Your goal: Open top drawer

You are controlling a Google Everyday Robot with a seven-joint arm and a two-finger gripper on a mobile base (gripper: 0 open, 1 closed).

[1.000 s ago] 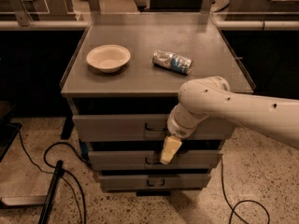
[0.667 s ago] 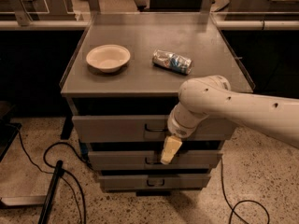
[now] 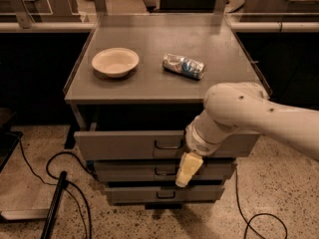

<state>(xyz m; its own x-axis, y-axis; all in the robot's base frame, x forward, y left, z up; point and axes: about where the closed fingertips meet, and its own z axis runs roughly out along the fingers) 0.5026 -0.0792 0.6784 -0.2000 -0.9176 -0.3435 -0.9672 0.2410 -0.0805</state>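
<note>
Grey top drawer (image 3: 124, 144), cream hand (image 3: 185, 174) before grey middle drawer (image 3: 129, 171), cream bowl (image 3: 115, 61), silver-blue can (image 3: 183, 65)

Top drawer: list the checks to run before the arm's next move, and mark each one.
1. Top drawer pulled out: ok, its front stands forward of the cabinet top, with a dark gap above it.
2. Drawer fully out: cannot tell.
3. Handle unobstructed: ok, it shows in full at the centre of the front.
4. Gripper on the handle: not ok, it points down, below and right of the handle, in front of the middle drawer.
5. Grip state: cannot tell.
6. Bowl and can clear of the drawer: ok, both lie on the cabinet top, back from its front edge.
</note>
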